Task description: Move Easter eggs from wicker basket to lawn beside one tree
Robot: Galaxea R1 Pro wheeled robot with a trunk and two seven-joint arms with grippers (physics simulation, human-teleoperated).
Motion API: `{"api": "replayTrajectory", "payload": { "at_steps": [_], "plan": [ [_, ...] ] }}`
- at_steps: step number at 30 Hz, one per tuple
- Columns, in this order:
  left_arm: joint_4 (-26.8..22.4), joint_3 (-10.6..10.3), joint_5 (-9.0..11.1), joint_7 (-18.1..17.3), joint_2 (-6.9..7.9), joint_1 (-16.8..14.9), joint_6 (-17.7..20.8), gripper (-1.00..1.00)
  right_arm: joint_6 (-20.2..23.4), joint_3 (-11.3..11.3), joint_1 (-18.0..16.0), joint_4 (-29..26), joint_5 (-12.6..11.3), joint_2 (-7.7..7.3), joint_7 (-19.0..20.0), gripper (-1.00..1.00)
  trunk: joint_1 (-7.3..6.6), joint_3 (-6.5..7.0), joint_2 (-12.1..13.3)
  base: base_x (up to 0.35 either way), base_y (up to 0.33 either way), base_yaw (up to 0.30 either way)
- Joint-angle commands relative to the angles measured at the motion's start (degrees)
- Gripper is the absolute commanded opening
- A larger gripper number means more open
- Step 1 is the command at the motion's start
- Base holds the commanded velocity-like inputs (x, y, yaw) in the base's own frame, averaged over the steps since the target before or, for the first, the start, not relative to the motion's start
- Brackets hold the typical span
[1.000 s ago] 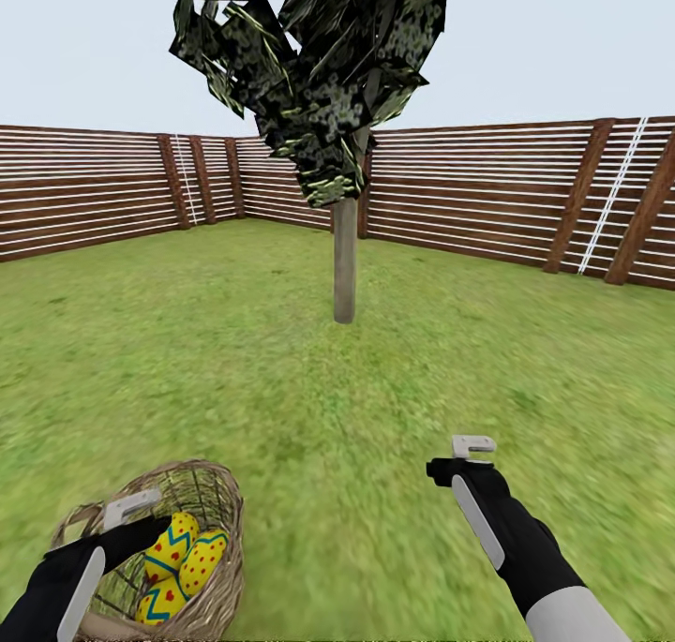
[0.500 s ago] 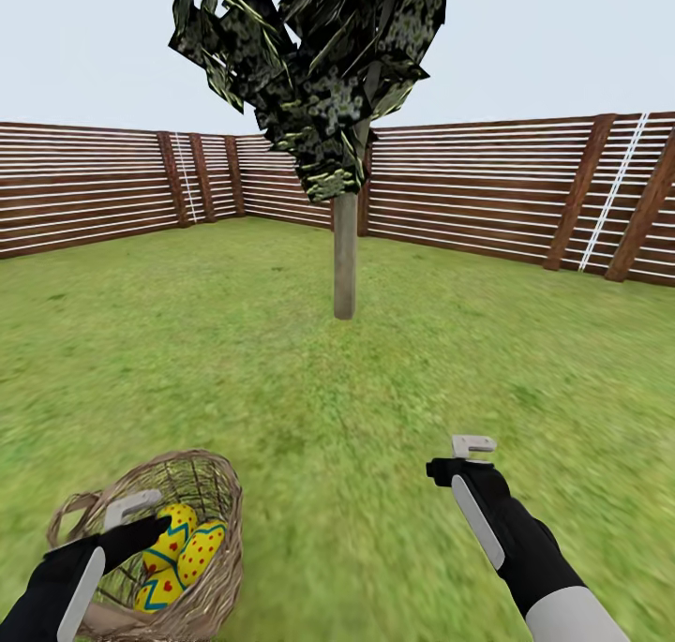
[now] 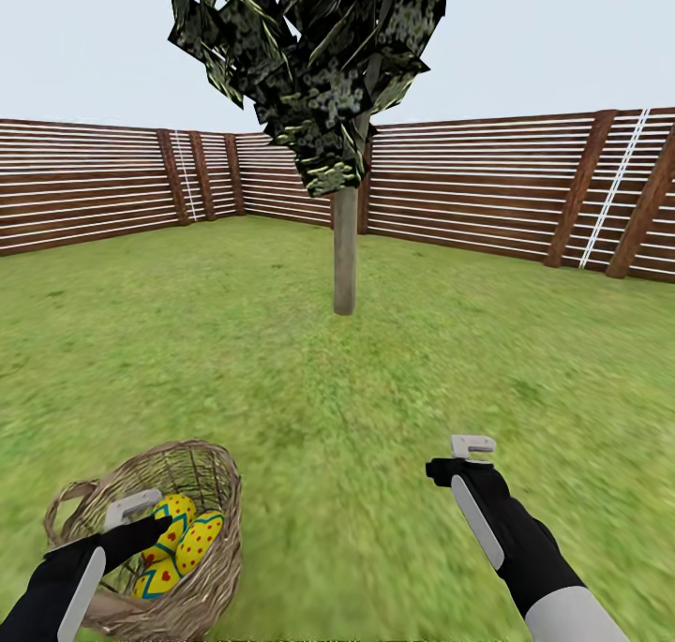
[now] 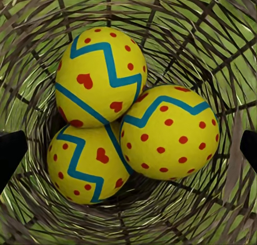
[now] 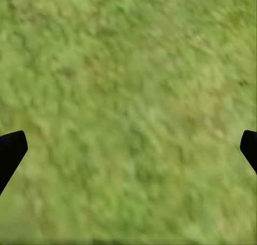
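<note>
The whole view has slid a little over the last second: the basket [image 3: 155, 539] now sits higher in the head view and the tree [image 3: 345, 248] a touch higher too, so the camera has moved, probably tipping down or the robot settling in, not the things themselves. Both arms look just as they were. I take it the robot is lining up for a first pick.

The basket stands on the lawn [image 3: 375, 389], well short of the tree. All three eggs [image 4: 128, 116] lie in its bottom, touching one another: two with hearts and zigzags, one dotted.

The left gripper [image 3: 131, 511] hangs over the basket's mouth, fingers spread wide, holding nothing. The right gripper [image 3: 472, 450] hovers over bare grass, also wide and empty.
</note>
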Motion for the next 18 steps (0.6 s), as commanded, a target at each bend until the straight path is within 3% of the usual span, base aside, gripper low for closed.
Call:
{"api": "replayTrajectory", "payload": {
  "at_steps": [1, 11, 18],
  "plan": [
    [-0.06, 0.12, 0.18, -0.19, -0.02, -0.02, 0.34, 1.0, 0.13, 0.21, -0.06, -0.06, -0.59, -0.07, -0.58, 1.0, -0.01, -0.06, -0.04, 0.0, 0.0, 0.0],
    [-0.1, 0.17, 0.18, -0.19, -0.27, -0.05, 0.34, 1.0, 0.13, 0.21, -0.05, -0.06, -0.59, -0.07, -0.56, 1.0, -0.01, -0.06, -0.04, 0.006, 0.0, 0.0],
    [-0.06, 0.04, 0.18, -0.17, -0.76, -0.07, 0.42, 1.0, 0.13, 0.29, -0.05, 0.02, -0.59, -0.07, -0.58, 1.0, -0.01, -0.06, -0.04, 0.267, 0.0, 0.0]
  ]
}}
